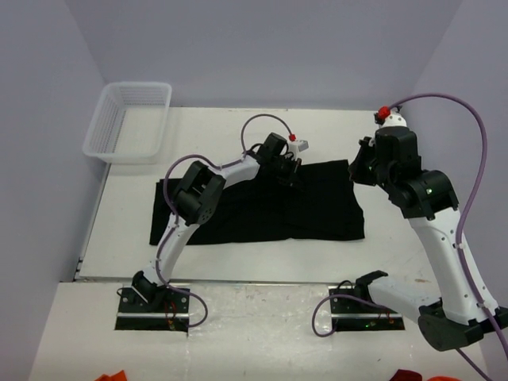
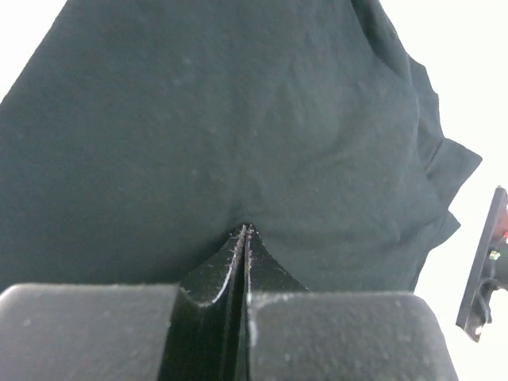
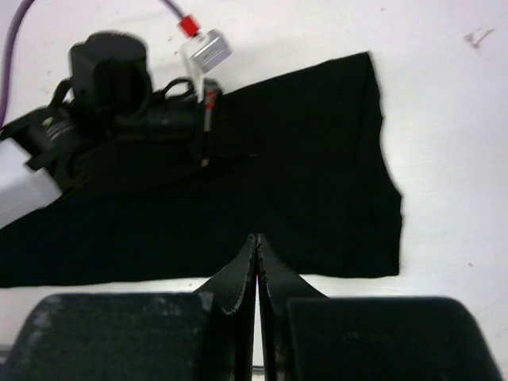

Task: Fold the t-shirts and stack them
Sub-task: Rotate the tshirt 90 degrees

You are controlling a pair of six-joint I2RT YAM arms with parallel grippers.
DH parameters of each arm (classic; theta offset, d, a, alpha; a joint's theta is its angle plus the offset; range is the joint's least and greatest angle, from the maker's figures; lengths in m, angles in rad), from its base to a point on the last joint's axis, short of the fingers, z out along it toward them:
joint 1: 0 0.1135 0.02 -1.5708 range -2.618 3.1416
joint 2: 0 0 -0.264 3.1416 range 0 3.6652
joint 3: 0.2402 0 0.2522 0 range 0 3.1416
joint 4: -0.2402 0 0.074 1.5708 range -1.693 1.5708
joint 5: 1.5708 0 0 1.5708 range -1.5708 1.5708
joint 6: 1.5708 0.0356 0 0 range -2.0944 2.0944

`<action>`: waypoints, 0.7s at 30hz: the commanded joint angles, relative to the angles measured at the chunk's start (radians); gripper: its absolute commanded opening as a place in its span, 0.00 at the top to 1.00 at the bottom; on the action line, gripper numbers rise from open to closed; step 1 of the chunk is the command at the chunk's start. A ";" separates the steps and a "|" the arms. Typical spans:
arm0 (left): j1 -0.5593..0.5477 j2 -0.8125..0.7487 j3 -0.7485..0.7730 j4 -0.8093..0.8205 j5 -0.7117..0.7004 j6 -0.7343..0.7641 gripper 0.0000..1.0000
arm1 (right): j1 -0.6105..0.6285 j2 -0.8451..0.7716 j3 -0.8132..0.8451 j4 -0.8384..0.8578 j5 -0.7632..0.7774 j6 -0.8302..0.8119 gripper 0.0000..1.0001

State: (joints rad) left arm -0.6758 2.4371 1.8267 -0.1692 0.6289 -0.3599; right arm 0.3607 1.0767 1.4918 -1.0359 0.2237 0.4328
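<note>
- Top view: one black t-shirt lies flat in the middle of the table. The left gripper is on the t-shirt, well in from its top edge. The right gripper is by its upper right corner.
- Left wrist view: the fingers are pressed together over the t-shirt. I cannot tell if they pinch any of it. To fold well, I think they should open first and then grab the edge.
- Right wrist view: these fingers are together too, and I see nothing in them. This gripper should take the corner, so both lift evenly.
</note>
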 commanded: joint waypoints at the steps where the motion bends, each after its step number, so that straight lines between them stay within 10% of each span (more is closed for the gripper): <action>1: 0.015 0.138 0.200 -0.160 -0.109 0.031 1.00 | 0.007 -0.050 -0.066 0.051 -0.150 0.055 1.00; 10: 0.183 0.303 0.480 -0.159 -0.052 -0.020 1.00 | 0.149 0.058 -0.266 0.129 -0.075 0.090 1.00; 21: 0.354 0.126 0.375 -0.153 -0.074 0.056 1.00 | 0.237 0.314 -0.337 0.378 -0.216 0.041 1.00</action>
State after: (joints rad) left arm -0.3149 2.6476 2.2242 -0.2680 0.5987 -0.3668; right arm 0.5625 1.3281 1.1591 -0.7876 0.0738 0.5030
